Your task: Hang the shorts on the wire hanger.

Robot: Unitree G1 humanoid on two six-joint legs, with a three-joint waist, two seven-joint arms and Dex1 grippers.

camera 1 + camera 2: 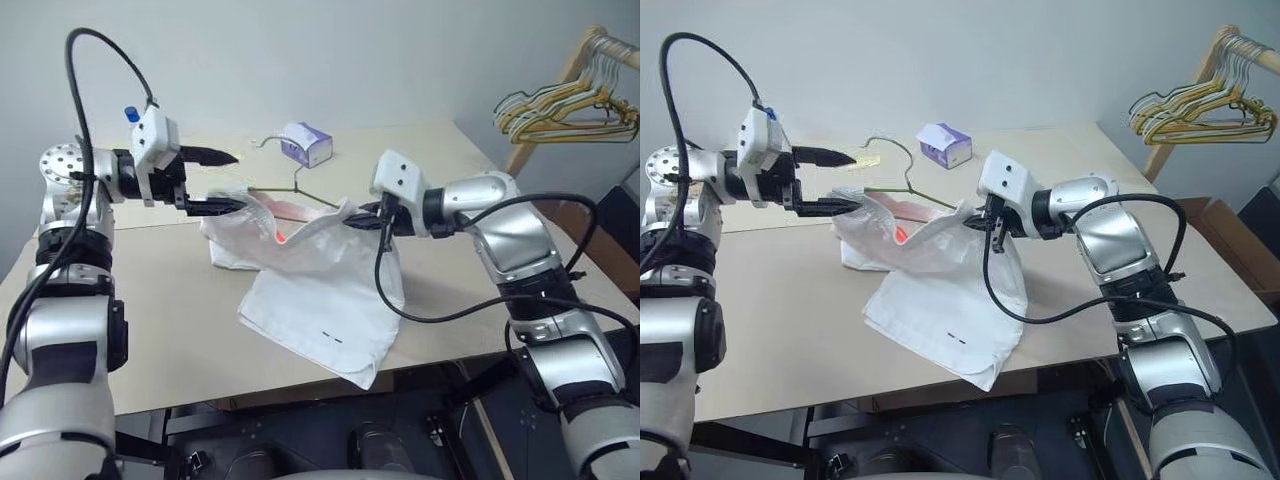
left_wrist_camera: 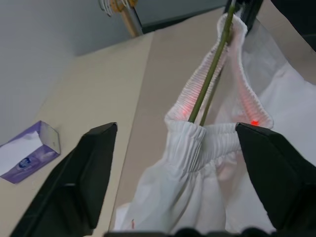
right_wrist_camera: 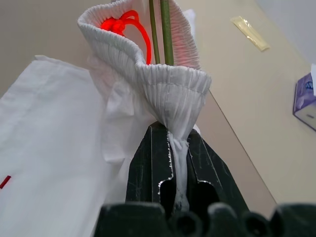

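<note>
The white shorts (image 1: 312, 300) lie on the table, with their gathered waistband lifted between my two grippers. A thin olive wire hanger (image 1: 908, 186) passes through the waistband opening, and its hook (image 1: 886, 146) sticks up in the air above it. My left gripper (image 1: 222, 181) is open, its fingers (image 2: 94, 168) spread on either side of one end of the waistband (image 2: 197, 136). My right gripper (image 1: 366, 219) is shut on the other end of the waistband, and its pads (image 3: 148, 168) pinch the gathered fabric. An orange-red cord (image 3: 129, 22) sits inside the waistband next to the hanger wire (image 3: 166, 29).
A purple tissue box (image 1: 307, 143) stands at the back of the table (image 1: 150, 330). A small yellowish packet (image 3: 250, 33) lies near the tissue box. A wooden rack with a bunch of yellow and white hangers (image 1: 570, 105) stands at the far right.
</note>
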